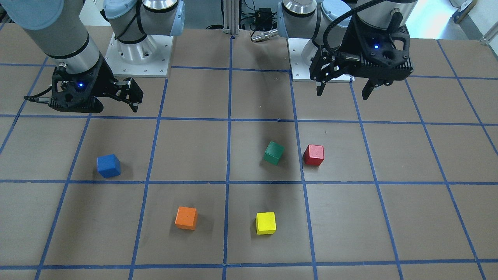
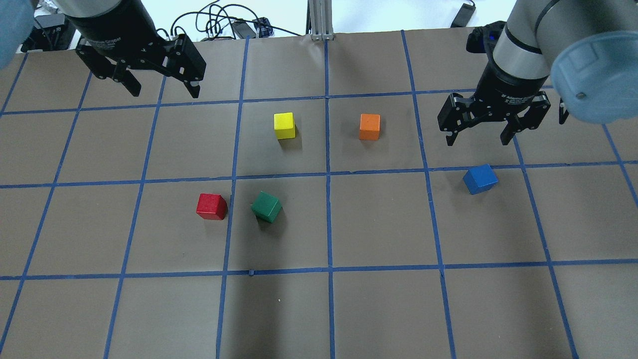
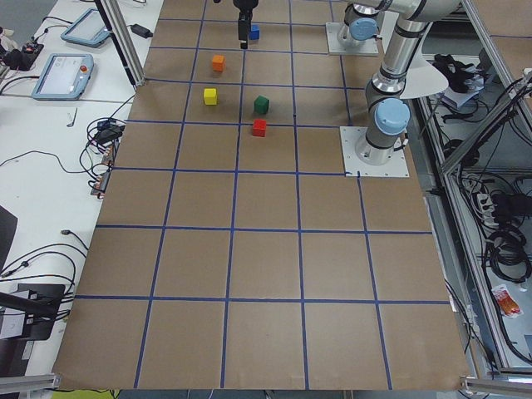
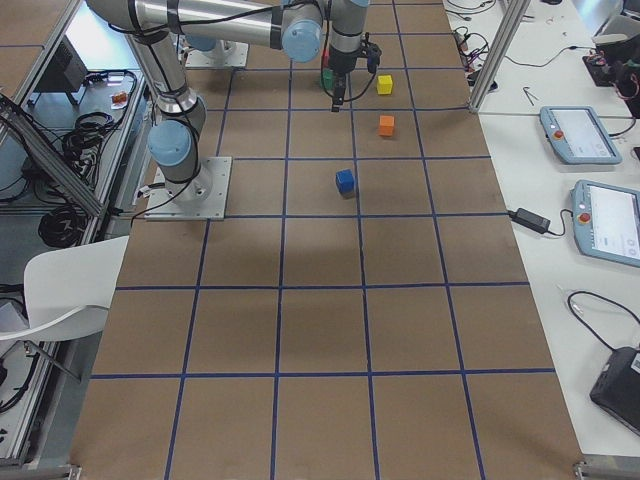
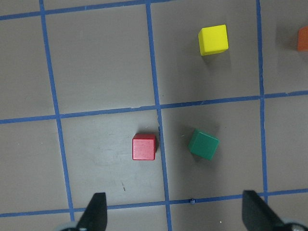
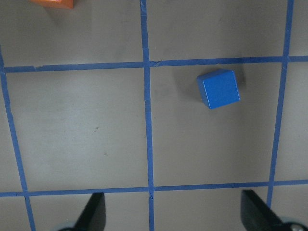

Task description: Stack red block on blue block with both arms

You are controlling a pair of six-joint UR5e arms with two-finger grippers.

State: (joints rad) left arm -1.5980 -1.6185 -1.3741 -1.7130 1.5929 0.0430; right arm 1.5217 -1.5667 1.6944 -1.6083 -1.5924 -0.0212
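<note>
The red block (image 1: 313,154) sits on the brown table beside a green cube; it also shows in the overhead view (image 2: 211,206) and the left wrist view (image 5: 144,147). The blue block (image 1: 108,165) sits alone on the robot's right side (image 2: 480,179) and in the right wrist view (image 6: 219,89). My left gripper (image 2: 165,93) is open and empty, held high, away from the red block (image 1: 343,94). My right gripper (image 2: 477,142) is open and empty, held above the table just beyond the blue block (image 1: 134,97).
A green cube (image 2: 266,206) lies tilted right next to the red block. A yellow cube (image 2: 284,125) and an orange cube (image 2: 369,126) sit farther out mid-table. Blue tape lines grid the table. The arm bases (image 1: 138,58) stand at the robot's edge.
</note>
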